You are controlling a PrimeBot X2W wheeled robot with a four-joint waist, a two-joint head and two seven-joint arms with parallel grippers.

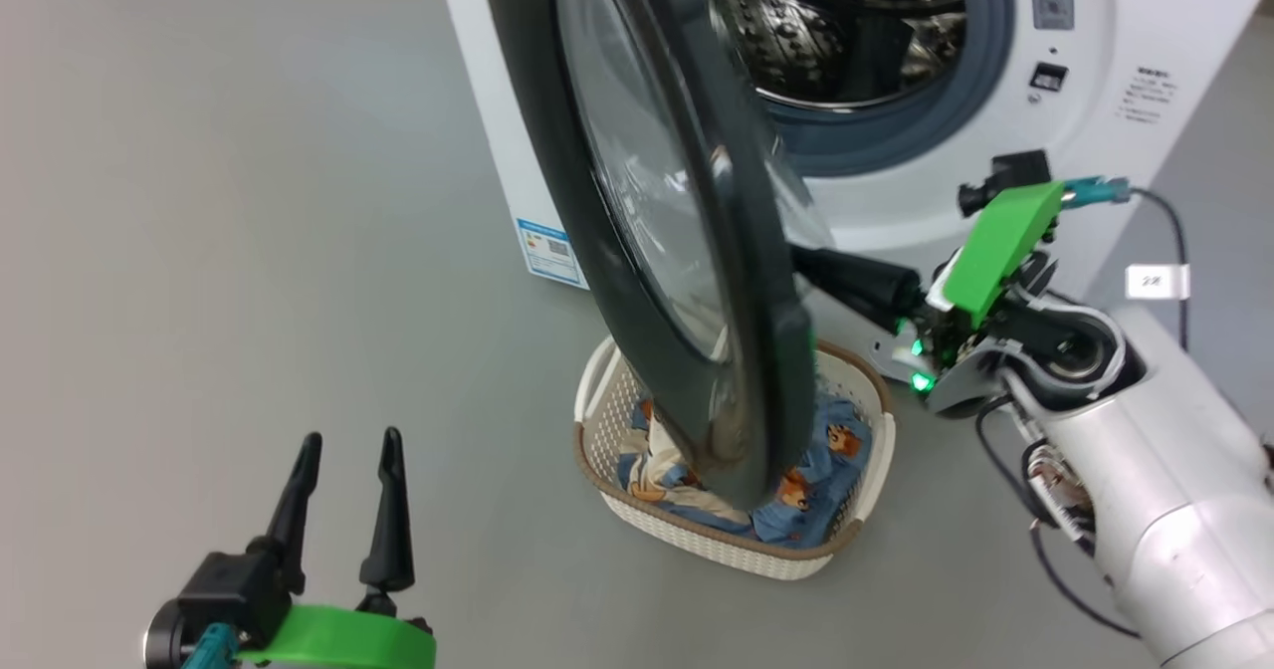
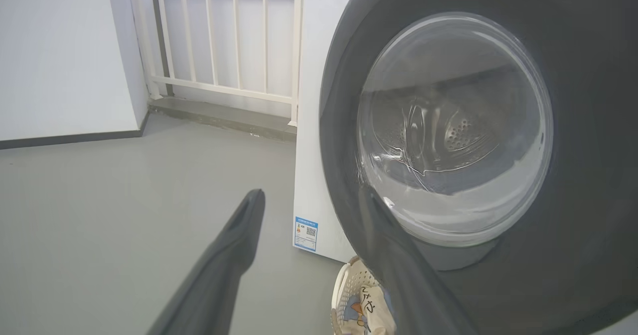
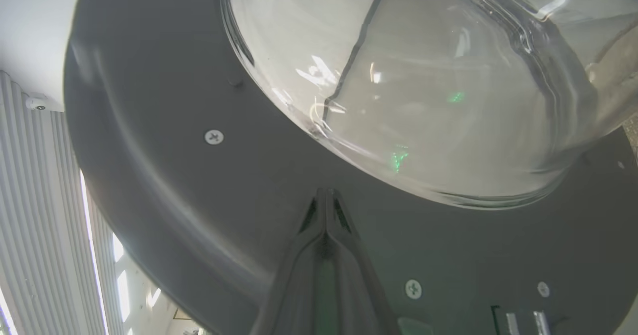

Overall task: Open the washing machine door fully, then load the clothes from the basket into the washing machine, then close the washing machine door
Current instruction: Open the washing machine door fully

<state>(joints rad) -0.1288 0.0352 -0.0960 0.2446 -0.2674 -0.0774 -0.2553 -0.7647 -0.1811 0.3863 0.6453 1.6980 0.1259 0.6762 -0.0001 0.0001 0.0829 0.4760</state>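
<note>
The right claw (image 3: 326, 198), fingers pressed together, seems to bear on the inner face of the large round black-framed glass door (image 1: 647, 201) — part-open above the cream-white perforated plastic basket (image 1: 876, 400). Push smoothly outward, low on the frame; the left claw (image 1: 350, 440) — spread, empty — stands well apart.

You've got door (image 1: 771, 400): black frame, clear glass. Washer (image 1: 1115, 12) white, ring (image 1: 985, 82) grey, drum (image 1: 846, 22) perforated steel, label (image 1: 549, 246) blue. Basket (image 1: 697, 540) cream, perforated, brown rim. Clothes (image 1: 836, 440) light blue with orange bears, cream panel with black marks. Floor (image 1: 249, 201) grey. Left gripper (image 1: 348, 440) black, mount (image 1: 338, 639) green.
</note>
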